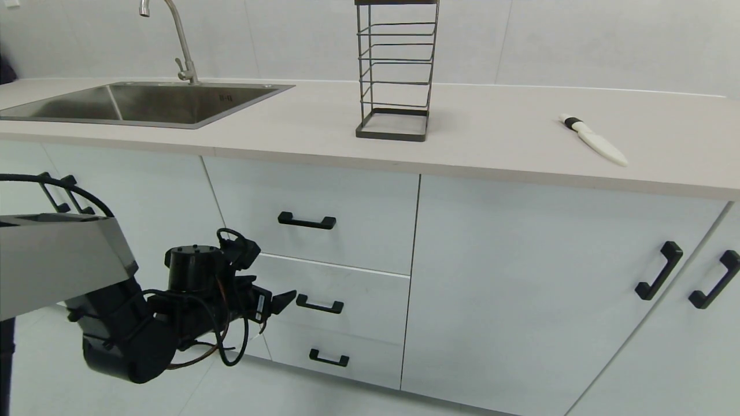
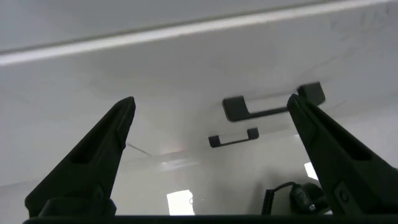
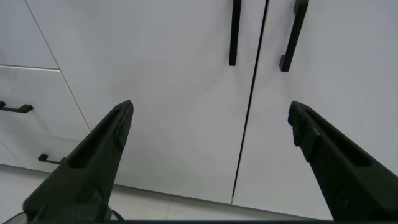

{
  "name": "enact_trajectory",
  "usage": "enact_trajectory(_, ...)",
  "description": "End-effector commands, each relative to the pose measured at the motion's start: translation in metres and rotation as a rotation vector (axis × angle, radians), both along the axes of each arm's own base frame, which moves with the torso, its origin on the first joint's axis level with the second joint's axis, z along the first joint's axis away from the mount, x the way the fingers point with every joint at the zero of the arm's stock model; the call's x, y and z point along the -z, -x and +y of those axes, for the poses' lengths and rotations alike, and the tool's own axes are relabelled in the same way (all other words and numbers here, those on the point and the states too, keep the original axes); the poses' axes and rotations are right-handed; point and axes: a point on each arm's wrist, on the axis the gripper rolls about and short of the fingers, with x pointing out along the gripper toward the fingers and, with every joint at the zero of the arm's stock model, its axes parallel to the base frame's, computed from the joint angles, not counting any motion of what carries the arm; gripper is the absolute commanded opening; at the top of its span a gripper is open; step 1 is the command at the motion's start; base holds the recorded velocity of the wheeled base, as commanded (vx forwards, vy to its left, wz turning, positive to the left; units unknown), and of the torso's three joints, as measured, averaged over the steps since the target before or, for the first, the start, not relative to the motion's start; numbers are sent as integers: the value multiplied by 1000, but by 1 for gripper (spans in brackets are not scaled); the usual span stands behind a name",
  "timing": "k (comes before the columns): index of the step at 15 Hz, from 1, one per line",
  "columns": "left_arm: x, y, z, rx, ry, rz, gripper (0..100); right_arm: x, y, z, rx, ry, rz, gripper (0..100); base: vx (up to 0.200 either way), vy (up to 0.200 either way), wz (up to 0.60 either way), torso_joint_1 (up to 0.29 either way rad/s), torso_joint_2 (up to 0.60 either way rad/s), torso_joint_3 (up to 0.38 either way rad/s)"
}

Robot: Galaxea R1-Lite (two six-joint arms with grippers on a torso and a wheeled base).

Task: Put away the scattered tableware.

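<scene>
A white knife [image 1: 592, 140] with a black band lies on the counter [image 1: 509, 144] at the right. A tall black wire rack [image 1: 396, 75] stands mid-counter. My left gripper [image 1: 283, 300] hangs low in front of the drawers, its tips just left of the middle drawer's black handle [image 1: 319, 304] and not touching it. In the left wrist view the left gripper [image 2: 211, 106] is open and empty, with two drawer handles [image 2: 273, 109] ahead of it. My right gripper [image 3: 211, 112] is open and empty, facing white cabinet doors [image 3: 155, 93] with vertical black handles [image 3: 234, 31].
A steel sink [image 1: 144, 103] with a tap [image 1: 173, 34] is set in the counter at the left. Three stacked drawers with black handles [image 1: 306, 221] sit below, all closed. Cabinet doors with black handles [image 1: 659, 270] fill the right side.
</scene>
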Motion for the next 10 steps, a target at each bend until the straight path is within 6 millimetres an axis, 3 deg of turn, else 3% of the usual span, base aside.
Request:
enact_trajectory(1,-30,40,9,-4,4,-38,100,0,0,0,-1,0,1,100,0,0,0,0,0,0)
enact_trajectory(6,-69,105,20,4,22,-140,100,0,0,0,-1,0,1,100,0,0,0,0,0,0)
enact_trajectory(10,-87,157,31,-4,47,-245,100,0,0,0,-1,0,1,100,0,0,0,0,0,0)
